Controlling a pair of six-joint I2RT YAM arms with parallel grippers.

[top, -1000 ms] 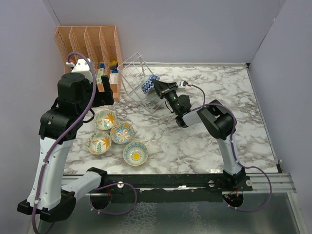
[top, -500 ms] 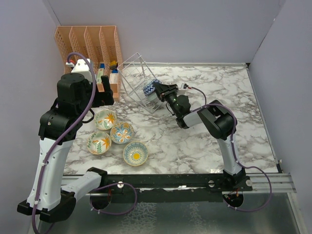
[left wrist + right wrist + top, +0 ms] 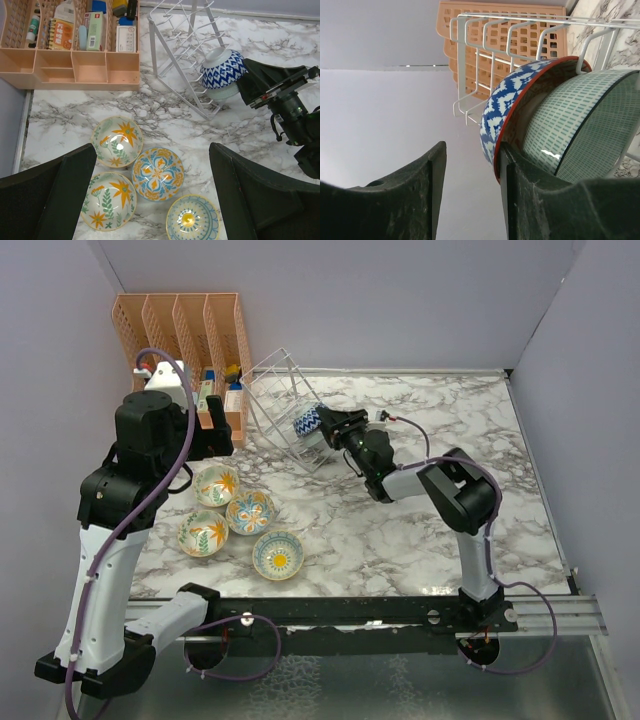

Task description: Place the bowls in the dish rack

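The wire dish rack (image 3: pixel 283 400) (image 3: pixel 184 47) (image 3: pixel 485 27) stands at the back of the table. A blue-and-white bowl (image 3: pixel 307 421) (image 3: pixel 223 69) (image 3: pixel 506 107) leans in it on edge against a light teal bowl (image 3: pixel 220 93) (image 3: pixel 580 130). My right gripper (image 3: pixel 326 424) (image 3: pixel 469 170) is open at the blue bowl's rim: one finger (image 3: pixel 535 200) lies against the rim's inside, the other stands off it. Four painted bowls (image 3: pixel 216 484) (image 3: pixel 251 511) (image 3: pixel 203 533) (image 3: pixel 277 554) lie upright on the table. My left gripper (image 3: pixel 212 434) (image 3: pixel 152 165) hangs open high above them, holding nothing.
An orange slotted organizer (image 3: pixel 185 325) (image 3: pixel 70 65) with small packets stands left of the rack, against the back wall. Purple walls close the table on three sides. The right arm's elbow (image 3: pixel 455 490) rests low over the marble top.
My right gripper has opened and let go of the blue-and-white bowl, which settled a little lower in the rack. Its elbow shifted right. The left arm has not moved.
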